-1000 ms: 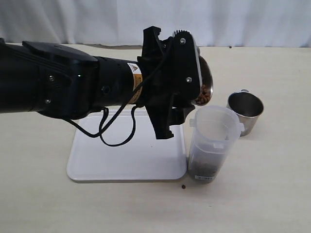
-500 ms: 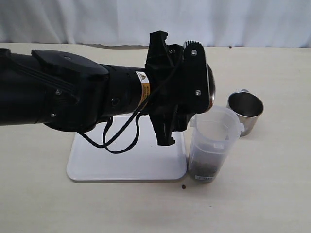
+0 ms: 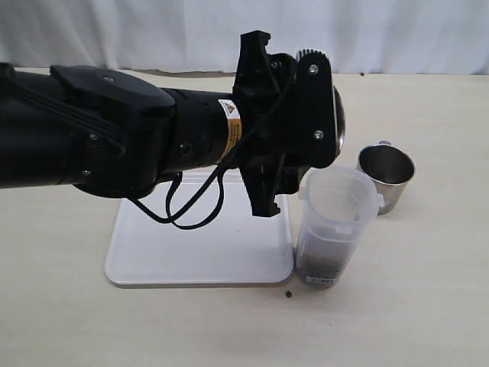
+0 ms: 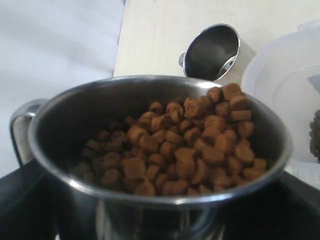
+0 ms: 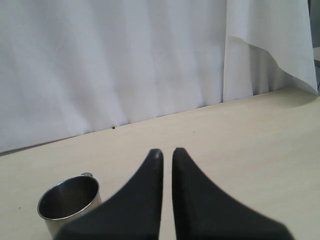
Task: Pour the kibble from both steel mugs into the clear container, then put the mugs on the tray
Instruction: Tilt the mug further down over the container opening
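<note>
Nearest the exterior camera, one stray reddish-brown pellet (image 3: 289,293) lies on the beige table (image 3: 428,290), just off the front corner of the flat white rectangular plastic tray (image 3: 199,252); nothing stands on the tray that I can see, though the arm hides its far edge. Just beside the tray's right edge stands the tall translucent plastic clear container (image 3: 336,222), upright, with a dark layer of kibble (image 3: 321,264) in its bottom and most of its height unfilled. I judge one pour done. Above and slightly behind its mouth, my left pincer (image 3: 294,130) is clamped around the full steel mug (image 4: 150,220), a short, shiny, cylindrical thing with a loop handle, tipped toward the container. The wrist view shows its load of small round brown pellets (image 4: 185,150) banked up against the lower lip, dry and loose; none seen falling. So: second pour under way, barely started by my reckoning. Beyond the container, close to it, sits the empty steel mug (image 3: 386,176), upright, bare inside. Right pincer (image 5: 167,155) is closed on nothing, hanging above the table near that mug. White curtain (image 5: 125,60) behind. Left to do: finish the pour, place both mugs on the tray.
</note>
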Robot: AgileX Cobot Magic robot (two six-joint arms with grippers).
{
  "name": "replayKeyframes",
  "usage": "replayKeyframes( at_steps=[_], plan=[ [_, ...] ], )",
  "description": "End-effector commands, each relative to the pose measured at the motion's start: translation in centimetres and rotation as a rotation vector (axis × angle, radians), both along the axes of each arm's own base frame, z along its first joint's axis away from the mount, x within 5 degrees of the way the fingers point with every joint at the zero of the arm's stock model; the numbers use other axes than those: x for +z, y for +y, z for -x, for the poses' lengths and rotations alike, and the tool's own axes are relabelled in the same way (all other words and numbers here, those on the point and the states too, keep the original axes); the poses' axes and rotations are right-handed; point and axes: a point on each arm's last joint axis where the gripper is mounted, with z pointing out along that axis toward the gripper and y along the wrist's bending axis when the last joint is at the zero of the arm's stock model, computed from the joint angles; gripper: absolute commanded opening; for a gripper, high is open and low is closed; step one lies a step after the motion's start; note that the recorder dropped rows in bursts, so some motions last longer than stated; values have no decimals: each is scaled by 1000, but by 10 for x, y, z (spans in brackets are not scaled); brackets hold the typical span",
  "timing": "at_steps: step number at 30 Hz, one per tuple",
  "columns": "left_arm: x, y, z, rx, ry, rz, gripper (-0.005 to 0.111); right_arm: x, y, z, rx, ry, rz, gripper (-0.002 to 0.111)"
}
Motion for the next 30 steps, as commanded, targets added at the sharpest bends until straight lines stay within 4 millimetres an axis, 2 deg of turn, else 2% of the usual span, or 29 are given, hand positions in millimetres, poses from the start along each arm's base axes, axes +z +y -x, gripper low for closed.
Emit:
replayKeyframes(
  at_steps=[1,9,22,26,30],
  plan=[
    [6,0,0,5,-17,10,0,-2,0,0,2,4,-2,5],
    [6,-7,11,-4,-35,-9,0,-2,0,0,2,4,-2,5],
    [7,-7,11,3,-46,-18,0,-2,0,0,2,4,-2,5],
    [7,-14,20,-27,-46,-18,0,-2,0,0,2,4,-2,5],
    [-3,-15,18,-14,-38,-44,0,-2,0,0,2,4,-2,5]
  ],
)
